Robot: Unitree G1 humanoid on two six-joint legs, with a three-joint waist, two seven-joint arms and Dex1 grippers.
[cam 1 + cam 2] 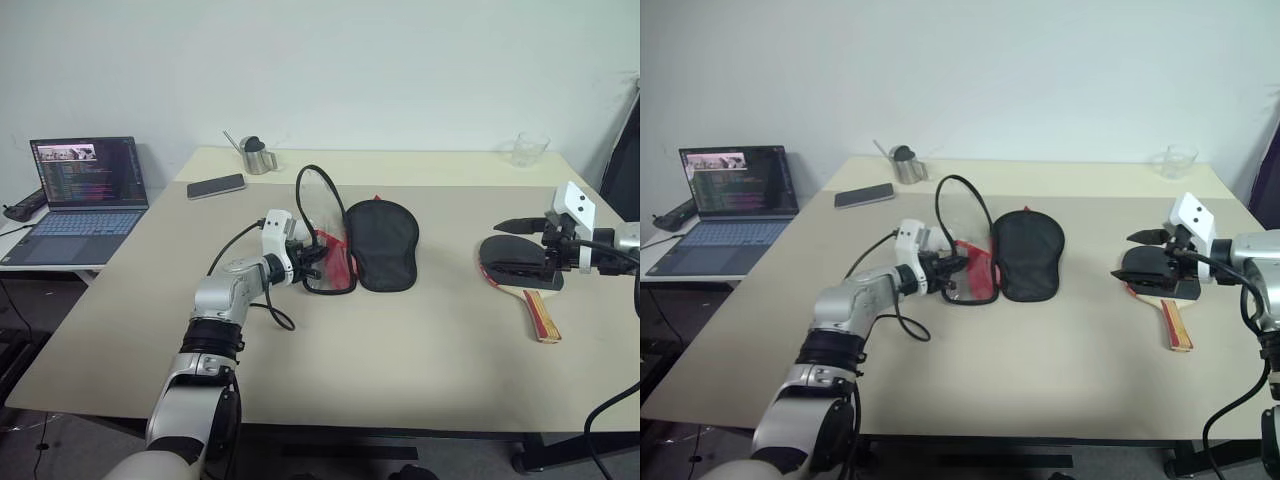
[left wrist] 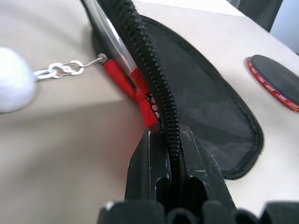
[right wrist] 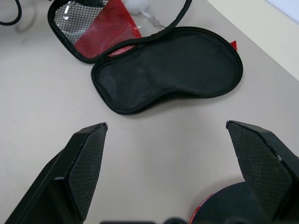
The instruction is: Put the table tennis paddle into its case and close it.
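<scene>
You've got a wide, pale, matte counter [image 1: 420,330] in front of you, and everything the job needs is already on it. Off your left side an open laptop [image 1: 80,195] glows on a lower desk, out of the way.

Mid-counter lies the case [image 1: 382,245], unzipped and spread open: one black fabric half flat on the counter, soft and paddle-shaped, the other half raised beside it with red cloth, a black mesh pocket and a clear plastic panel showing in the right wrist view. That raised half stands up because your left gripper [image 1: 312,258] is clamped shut on its zip edge [image 2: 156,93]. In the left wrist view the black fingers [image 2: 154,163] pinch the ribbed coil of the zipper right where the red trim meets it. Holding it there looks like the way to keep the mouth gaping for the paddle. A thin metal chain runs from the edge to a small white lump [image 2: 14,79] lying just beside the case.

Over on your right, the paddle [image 1: 520,275] lies flat on the counter, well apart from the case: round black rubber face, red rim, short striped wooden handle [image 1: 542,315] pointing back toward you. Your right gripper [image 1: 528,248] hovers over the face with its fingers spread wide, holding nothing. It looks set to come down on the blade, so the paddle isn't picked up yet.

At the far edge stand a steel mug [image 1: 257,156], a phone [image 1: 216,186] and a clear glass [image 1: 528,150].
</scene>
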